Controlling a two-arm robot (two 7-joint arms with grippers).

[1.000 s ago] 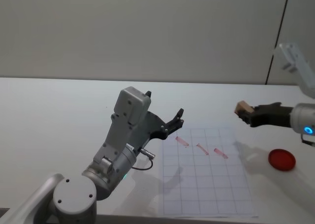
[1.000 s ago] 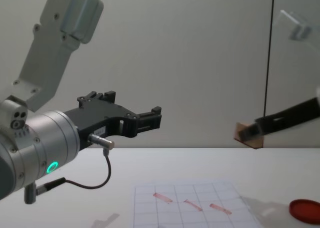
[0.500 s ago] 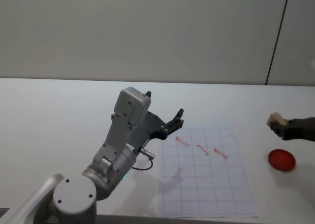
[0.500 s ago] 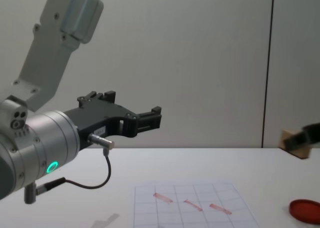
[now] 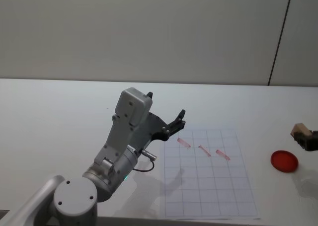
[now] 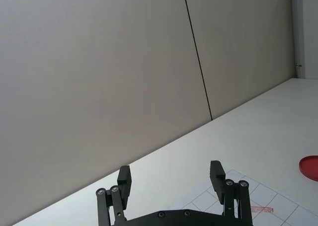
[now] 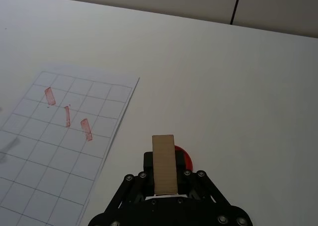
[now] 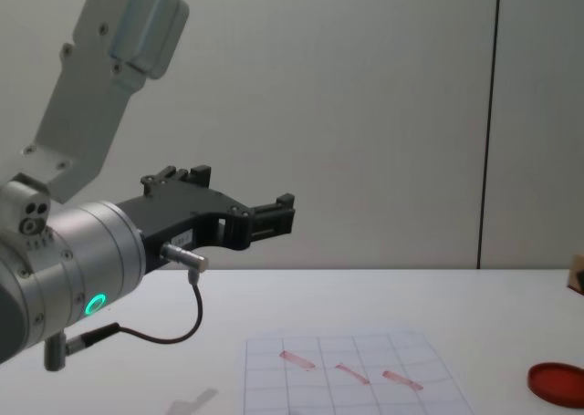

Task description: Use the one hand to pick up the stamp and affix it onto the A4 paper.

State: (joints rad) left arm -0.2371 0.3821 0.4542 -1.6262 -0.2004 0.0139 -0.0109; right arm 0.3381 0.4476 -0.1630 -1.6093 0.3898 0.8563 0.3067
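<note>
Right gripper (image 7: pixel 164 179): fingers pinched on stamp (image 7: pixel 164 164), tan block held lengthwise between jaws, no gap visible. In head view, stamp (image 5: pixel 299 130) sits at 3 o'clock edge, raised above red ink pad (image 5: pixel 284 161). A4 paper (image 5: pixel 208 186) lies well apart toward 9 o'clock of pad, three red marks on upper rows. Likely step: set stamp down on table by pad. Keep underside flat, descend square, hold grip firm.

Left gripper (image 6: pixel 171 184): fingers spread wide, empty, parked aloft at 9 o'clock of paper.
</note>
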